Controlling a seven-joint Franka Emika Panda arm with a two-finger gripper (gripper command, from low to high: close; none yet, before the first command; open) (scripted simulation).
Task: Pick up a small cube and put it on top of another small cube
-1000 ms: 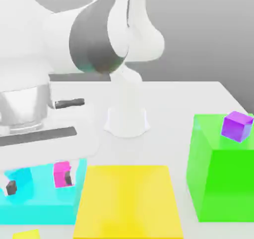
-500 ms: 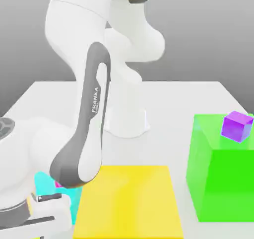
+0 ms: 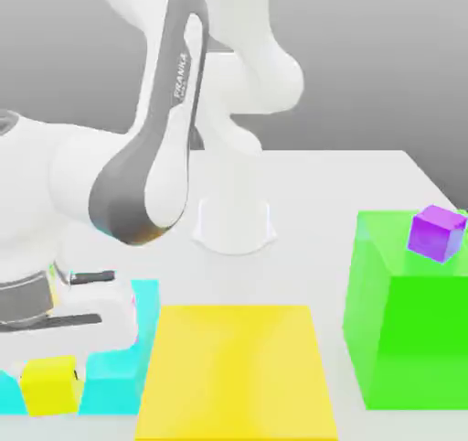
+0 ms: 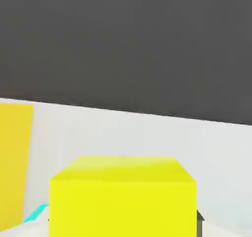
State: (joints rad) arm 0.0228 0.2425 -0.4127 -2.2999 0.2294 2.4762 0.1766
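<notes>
We have the small yellow cube in hand; the stacking is not yet done.

At the exterior view's left, our gripper [image 3: 50, 361] sits narrowed on the small yellow cube [image 3: 48, 386], which hangs in front of the cyan block [image 3: 114, 375]; the hand view has that cube [image 4: 123, 195] right up close. Moving right, the large flat yellow block [image 3: 236, 371] lies on the white table [image 3: 311, 201], then the green block [image 3: 407, 311] carrying the purple cube [image 3: 437, 233]. We judge the pick complete; carrying and setting down atop another small cube remain.
</notes>
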